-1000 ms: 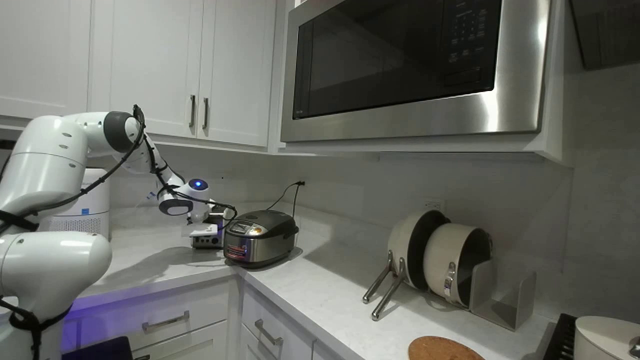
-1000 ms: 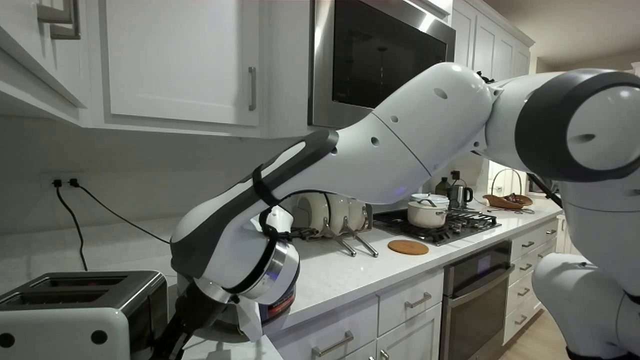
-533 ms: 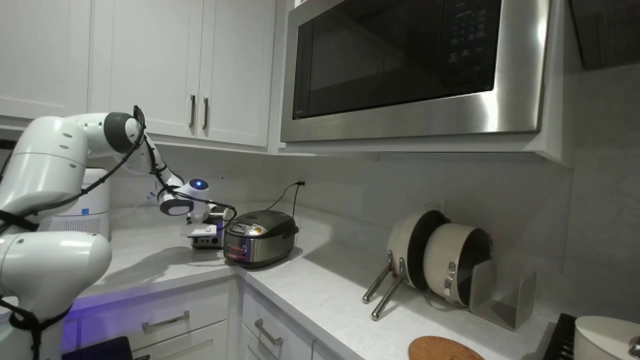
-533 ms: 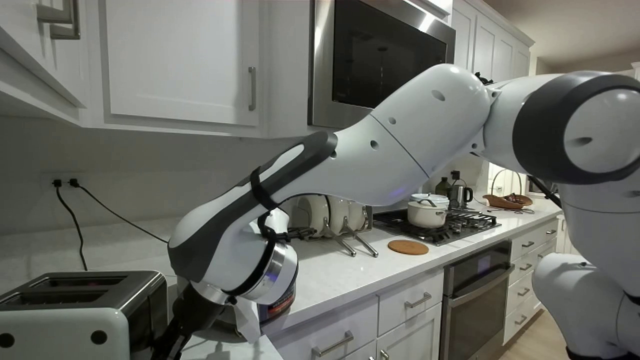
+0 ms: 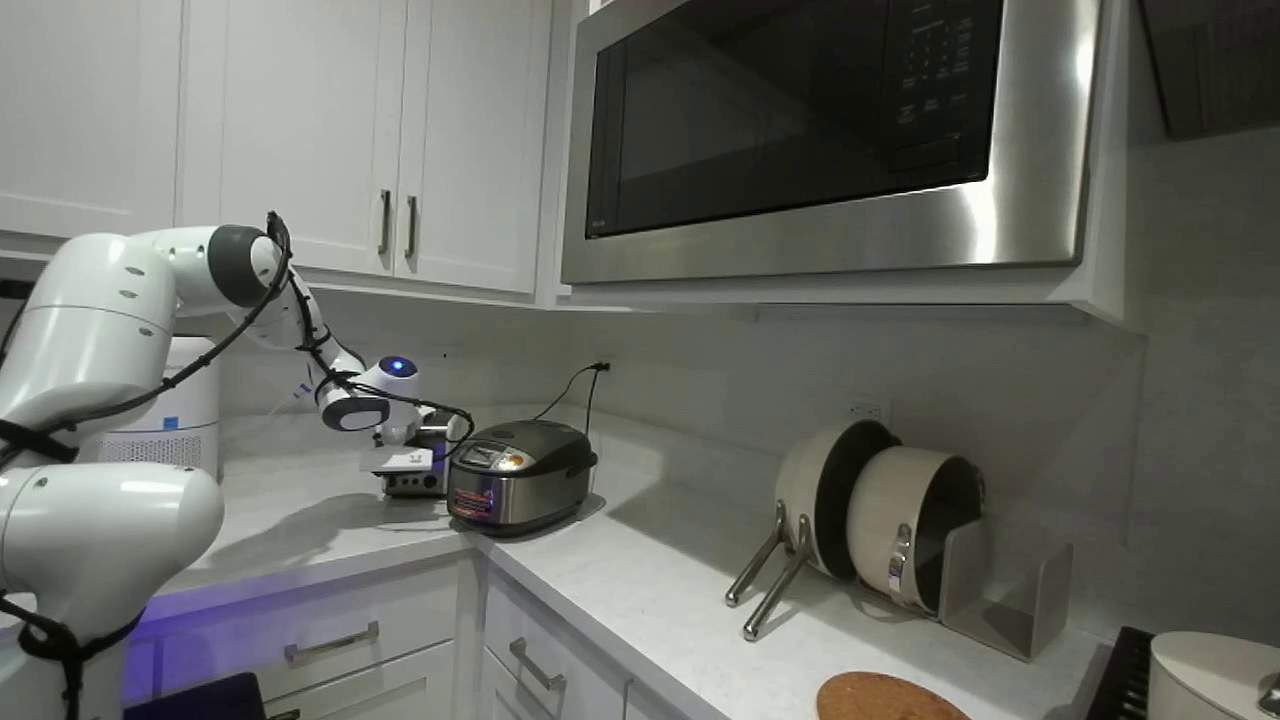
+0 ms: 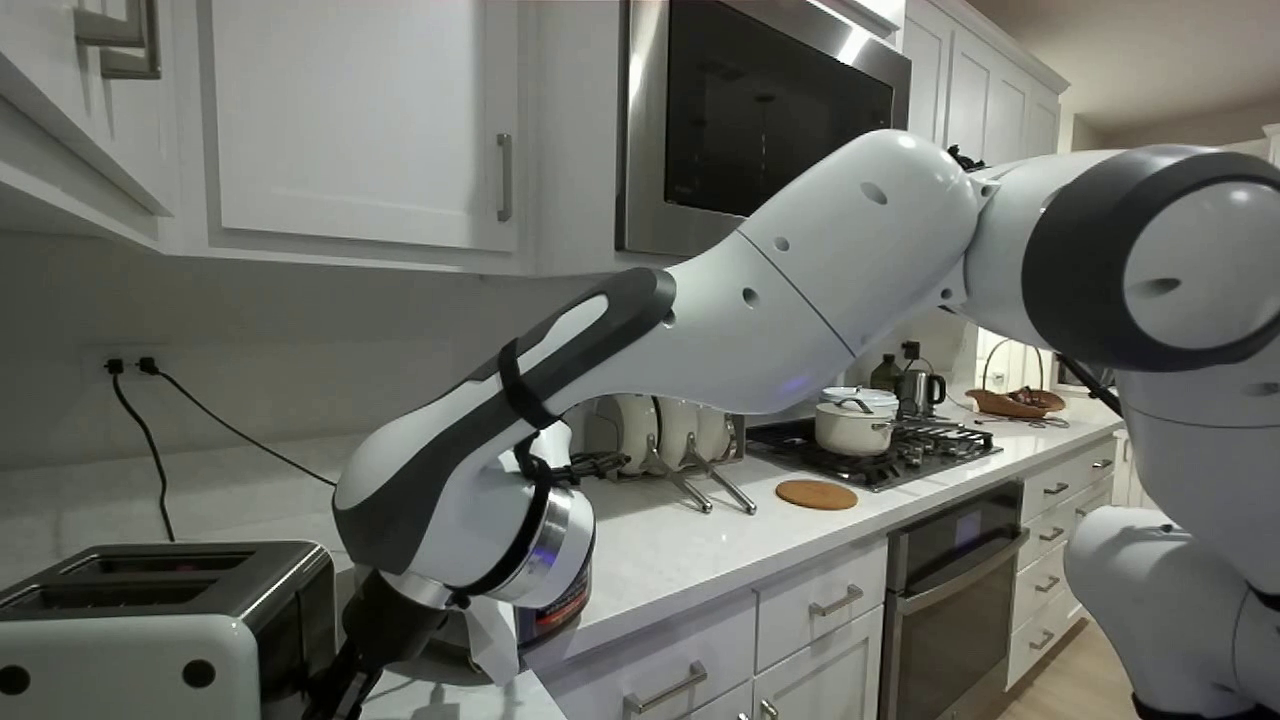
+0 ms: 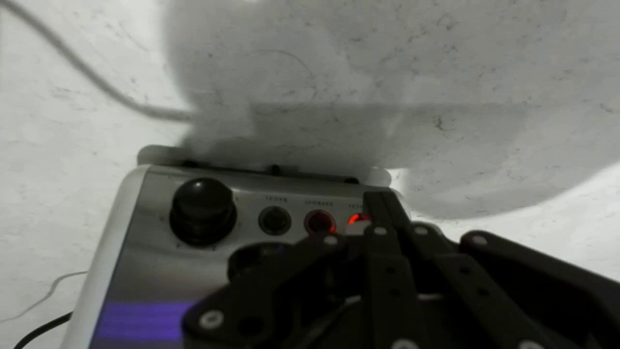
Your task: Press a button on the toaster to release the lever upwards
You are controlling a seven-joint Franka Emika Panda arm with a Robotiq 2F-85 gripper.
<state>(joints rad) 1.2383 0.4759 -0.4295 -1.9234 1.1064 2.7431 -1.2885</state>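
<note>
You have one gripper [image 7: 383, 198] in view and one toaster [image 6: 140, 655], which stands at the near left in an exterior view. Its top carries two slots [image 6: 120, 596]. On its end panel [image 7: 179, 271], your wrist view shows one large black knob [image 7: 202, 211] and, to the right of it, three round buttons [image 7: 274, 220] in a row. Two of the three show red: the middle one along part of its rim, the right-hand one more brightly. One further black part [image 7: 252, 256] is mostly hidden behind your gripper; you cannot identify it here.

Your fingers [image 7: 374, 206] are pressed together side by side. In the wrist view their tips overlap the right-hand lit button; you cannot confirm contact from these angles.

Elsewhere, in an exterior view, you have one rice cooker [image 5: 520, 478] just right of the toaster, one microwave [image 5: 800, 130] above the countertop [image 5: 640, 560], one white appliance [image 5: 196, 405] at the far left, partly behind your arm [image 5: 105, 290], two pale pans [image 5: 885, 510] in one rack [image 5: 962, 575] at the right, two long metal handles [image 5: 777, 584] pointing toward the near left, and one round brown mat [image 5: 885, 695].

Against the frames one second earlier, the elbow [image 6: 930, 200] of your arm sits slightly lower in an exterior view, and the wrist [image 6: 560, 545] stands in about the same place. The toaster, rice cooker, pans and mat occupy the same places.
</note>
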